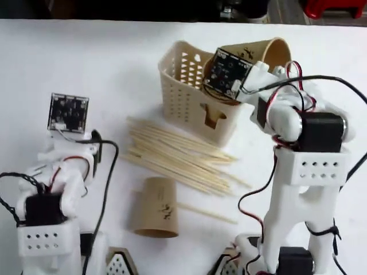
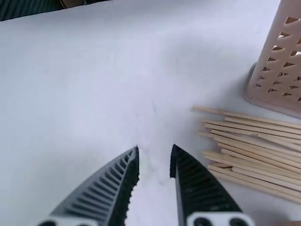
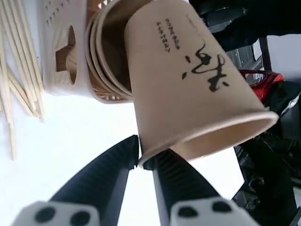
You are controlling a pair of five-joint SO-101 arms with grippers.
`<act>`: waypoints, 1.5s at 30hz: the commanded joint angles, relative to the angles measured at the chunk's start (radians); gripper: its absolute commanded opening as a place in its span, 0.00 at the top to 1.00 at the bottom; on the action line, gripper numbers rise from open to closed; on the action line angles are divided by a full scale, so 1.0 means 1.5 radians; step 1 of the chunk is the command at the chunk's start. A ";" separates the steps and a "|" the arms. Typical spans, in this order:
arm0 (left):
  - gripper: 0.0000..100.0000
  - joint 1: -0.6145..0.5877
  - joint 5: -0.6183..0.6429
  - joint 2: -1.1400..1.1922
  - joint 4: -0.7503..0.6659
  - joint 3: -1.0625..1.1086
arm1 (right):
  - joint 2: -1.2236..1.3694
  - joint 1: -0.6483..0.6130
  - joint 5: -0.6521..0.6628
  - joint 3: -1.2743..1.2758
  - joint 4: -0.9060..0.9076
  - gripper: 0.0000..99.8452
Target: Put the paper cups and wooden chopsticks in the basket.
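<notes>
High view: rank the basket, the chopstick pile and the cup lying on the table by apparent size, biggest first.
1. basket and chopstick pile: too close to call. The pile spans longer; the basket looks bulkier.
2. lying cup: clearly smallest.

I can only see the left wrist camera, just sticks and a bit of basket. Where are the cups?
Observer: One paper cup lies on its side on the table, beside the chopsticks.
Operator: Is there another one?
Observer: Yes. The right gripper pinches a second cup by its rim, tilted at the edge of the basket.
Operator: Is anything inside the basket?
Observer: Yes, nested cups sit inside it.
</notes>
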 commanded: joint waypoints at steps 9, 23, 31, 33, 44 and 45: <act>0.87 -0.034 0.070 -0.036 -0.128 0.145 | 0.001 -0.024 -0.011 -0.032 -0.010 0.74; 0.87 -0.056 0.086 -0.036 -0.141 0.181 | 0.079 -0.169 -0.215 -0.049 -0.183 0.73; 0.87 -0.056 0.086 -0.036 -0.141 0.184 | 0.128 -0.210 -0.237 -0.053 -0.203 0.73; 0.87 -0.056 0.085 -0.036 -0.141 0.184 | 0.128 -0.217 -0.241 -0.054 -0.203 0.73; 0.87 -0.056 0.082 -0.036 -0.141 0.185 | 0.028 -0.129 -0.368 -0.110 -0.117 0.73; 0.87 -0.056 0.081 -0.036 -0.141 0.185 | 0.017 -0.122 -0.368 -0.110 -0.088 0.73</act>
